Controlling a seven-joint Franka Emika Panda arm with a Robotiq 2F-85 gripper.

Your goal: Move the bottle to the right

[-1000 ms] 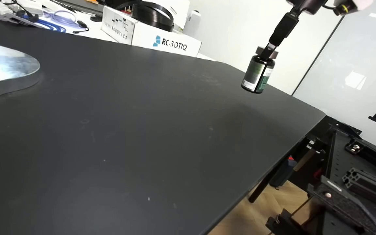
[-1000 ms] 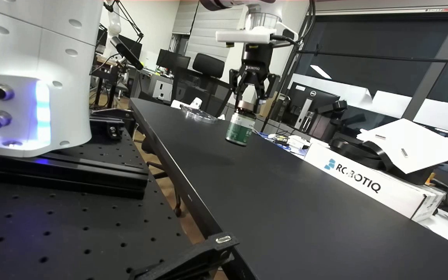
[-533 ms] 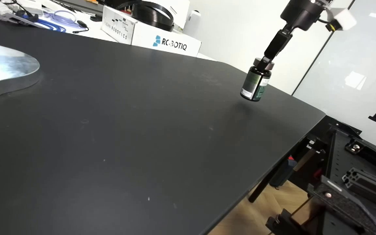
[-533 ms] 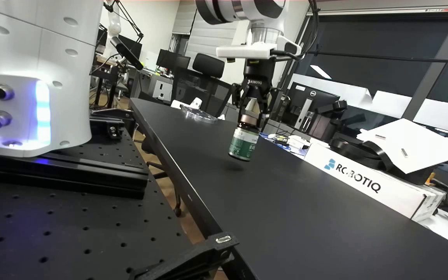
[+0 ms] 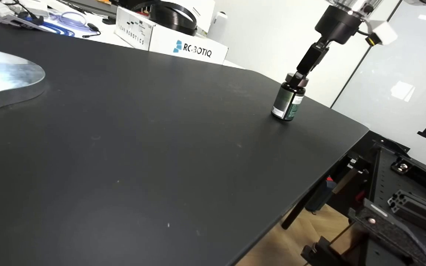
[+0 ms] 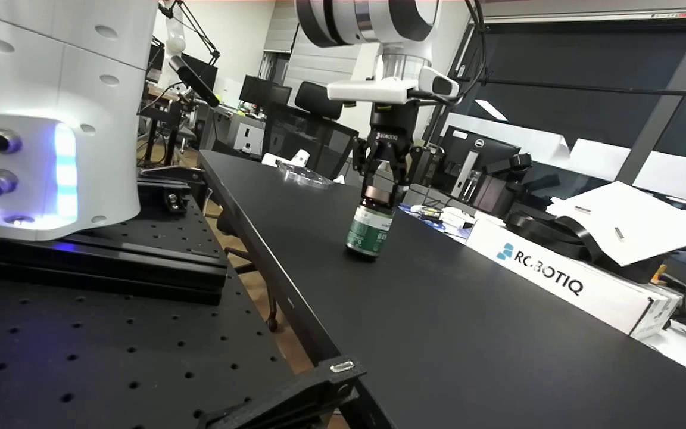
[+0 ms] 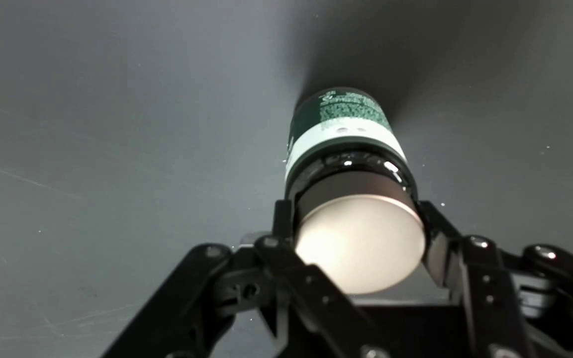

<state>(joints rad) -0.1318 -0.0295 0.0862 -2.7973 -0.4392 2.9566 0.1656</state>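
Gripping the bottle (image 6: 371, 225) by its cap (image 7: 361, 243) between two fingers (image 7: 282, 221), parted only as far as the cap's width and touching it on either side. Looking past the pale top of the cap in the wrist view, can make out a white and green label (image 7: 353, 112) on the bottle's side, with a dark shadow (image 7: 366, 54) spread on the desk (image 7: 117, 149) beyond. Held cap uppermost in both exterior views, right down at the desk, with the base of the bottle over its own shadow. Cannot tell for sure whether touching the desk or just clear of it. To be found, in an exterior view, towards the right of the desk as pictured, well apart from a shiny silver slab (image 5: 9, 74) at the left. Joined, above the fingers, to a white arm (image 6: 379, 21). Can see, beyond the desk, a long white box (image 5: 189, 48) printed ROBOTIQ, well apart from the bottle, with a black band (image 5: 172, 22) showing above. Farther off in an exterior view, can also see a chair (image 6: 304, 128) and a monitor (image 6: 459, 155).
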